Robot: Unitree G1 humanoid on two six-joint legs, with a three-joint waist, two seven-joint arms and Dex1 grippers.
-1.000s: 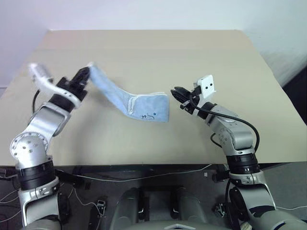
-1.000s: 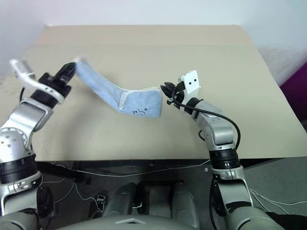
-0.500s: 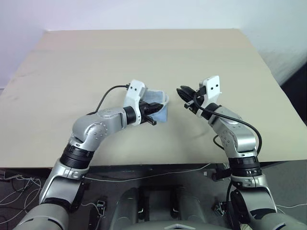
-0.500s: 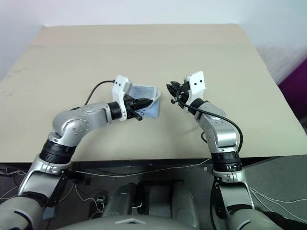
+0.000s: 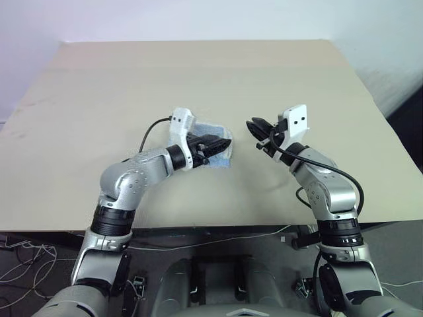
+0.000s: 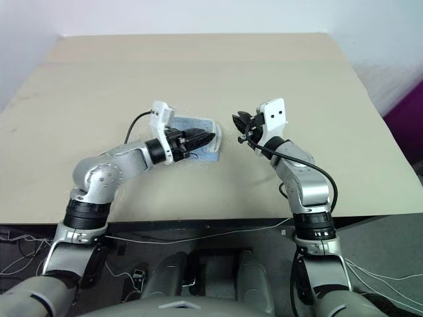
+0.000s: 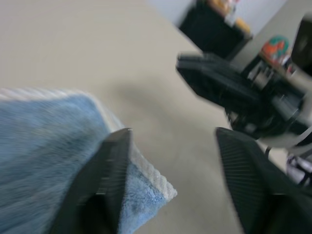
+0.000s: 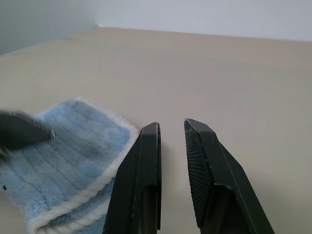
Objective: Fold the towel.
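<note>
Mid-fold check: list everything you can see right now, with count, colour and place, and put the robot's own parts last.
towel: one, light blue with white edging, bunched into a small folded pile near the middle of the table, under the left gripper's fingers.
table: one, beige top, spanning the view in front of the robot.
left gripper: one, black fingers, open, over the towel's edge, one finger above the cloth; it holds nothing.
right gripper: one, black fingers, a narrow gap between them, holding nothing, above the table beside the towel's right end and apart from it.
</note>
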